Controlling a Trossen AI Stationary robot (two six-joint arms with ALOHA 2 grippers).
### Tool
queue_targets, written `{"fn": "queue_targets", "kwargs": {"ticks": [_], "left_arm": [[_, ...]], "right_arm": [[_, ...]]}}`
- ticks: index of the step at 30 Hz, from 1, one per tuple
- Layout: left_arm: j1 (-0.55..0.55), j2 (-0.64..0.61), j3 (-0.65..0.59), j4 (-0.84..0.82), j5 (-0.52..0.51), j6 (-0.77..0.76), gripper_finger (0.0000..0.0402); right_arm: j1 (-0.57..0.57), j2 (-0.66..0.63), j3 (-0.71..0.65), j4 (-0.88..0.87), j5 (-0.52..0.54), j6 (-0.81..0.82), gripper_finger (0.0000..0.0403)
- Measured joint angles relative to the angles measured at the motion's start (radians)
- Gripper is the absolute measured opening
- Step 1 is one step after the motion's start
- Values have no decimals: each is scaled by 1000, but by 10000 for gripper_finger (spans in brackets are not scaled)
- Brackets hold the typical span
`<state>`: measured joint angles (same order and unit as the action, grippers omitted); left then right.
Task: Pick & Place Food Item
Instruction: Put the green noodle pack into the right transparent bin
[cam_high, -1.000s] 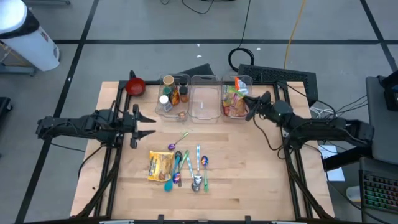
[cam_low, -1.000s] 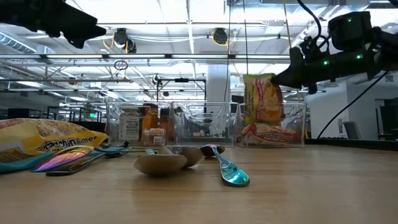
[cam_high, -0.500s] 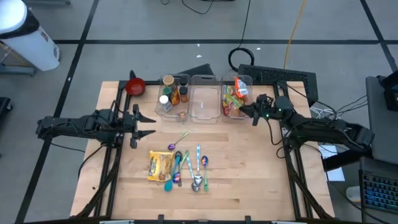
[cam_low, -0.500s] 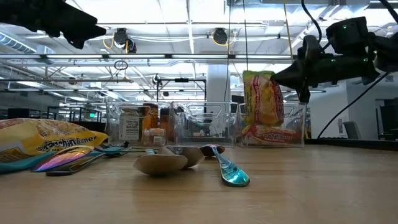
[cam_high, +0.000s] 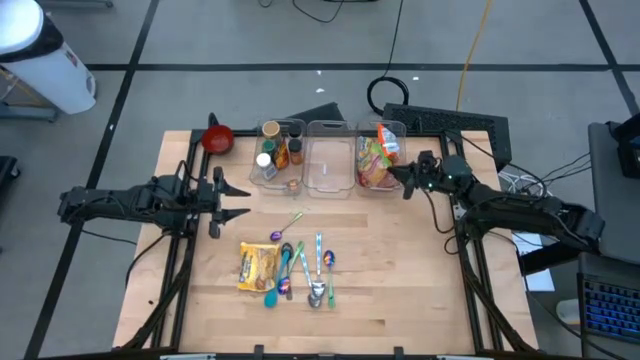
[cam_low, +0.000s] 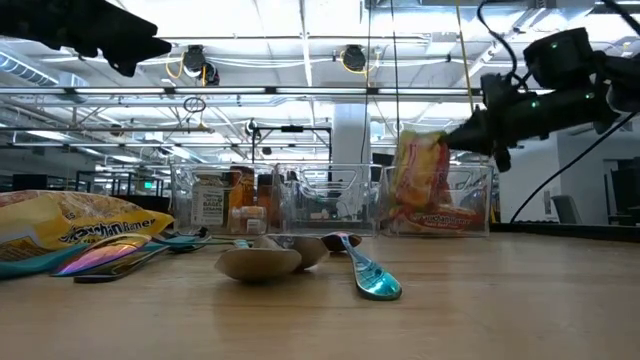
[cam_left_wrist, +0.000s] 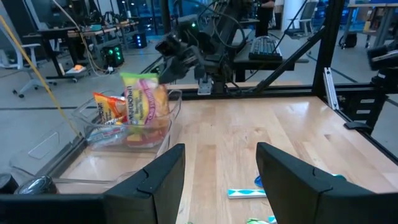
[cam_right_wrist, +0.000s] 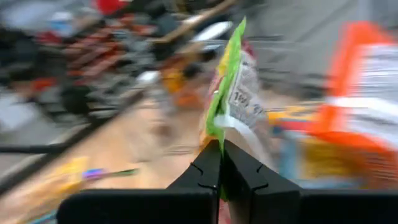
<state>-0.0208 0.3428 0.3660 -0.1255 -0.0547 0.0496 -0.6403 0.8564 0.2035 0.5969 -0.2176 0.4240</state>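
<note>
A green, yellow and pink snack bag (cam_high: 376, 158) stands tilted in the right-hand clear bin (cam_high: 362, 187) at the table's far side, beside an orange packet (cam_left_wrist: 107, 109). My right gripper (cam_high: 394, 173) is at that bin's right wall, shut on the bag; it also shows in the low view (cam_low: 453, 141). A yellow snack bag (cam_high: 257, 266) lies flat on the table near the front. My left gripper (cam_high: 240, 201) hangs open and empty over the table's left part, far from both bags. My right gripper pinches the snack bag's green edge (cam_right_wrist: 219, 132) between its two shut fingers. The fingers come from the table's right side, slanting slightly down. The bag leans tilted (cam_low: 420, 182), its lower part down inside the right-hand bin among the other packets.
A middle clear bin (cam_high: 330, 165) and a left bin with spice bottles (cam_high: 277, 157) stand next to the right one. A red bowl (cam_high: 218, 138) sits at the far left. Several spoons (cam_high: 302, 266) lie beside the yellow bag. Bare wood lies to the right.
My right gripper has gone down a little, still shut on the snack bag. The bag, held upright above the right-hand bin a second ago, has sunk into the bin and tipped over to a slant.
</note>
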Motion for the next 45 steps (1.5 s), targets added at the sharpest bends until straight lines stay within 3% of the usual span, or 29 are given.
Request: {"fn": "queue_targets", "kwargs": {"ticks": [4,9,15,23,26,29,33,38,42,45], "left_arm": [[0,0,0,0,0,-1,207],[0,0,0,0,0,-2,207],[0,0,0,1,0,1,207],[0,0,0,3,0,0,207],[0,0,0,3,0,-1,207],[0,0,0,4,0,-1,207],[0,0,0,4,0,1,207],[0,0,0,4,0,-1,207],[0,0,0,4,0,-1,207],[0,0,0,4,0,-3,207]], "right_arm": [[0,2,0,-49,180,-84,0],[0,2,0,-69,324,-163,0],[0,2,0,-128,375,-212,14],[16,2,0,-140,385,-276,150],[22,2,0,-84,420,-347,202],[62,2,0,-7,502,-415,226],[134,2,0,70,581,-501,227],[223,2,1,109,582,-522,213],[251,9,2,60,583,-466,200],[244,21,35,-83,583,-439,187]]}}
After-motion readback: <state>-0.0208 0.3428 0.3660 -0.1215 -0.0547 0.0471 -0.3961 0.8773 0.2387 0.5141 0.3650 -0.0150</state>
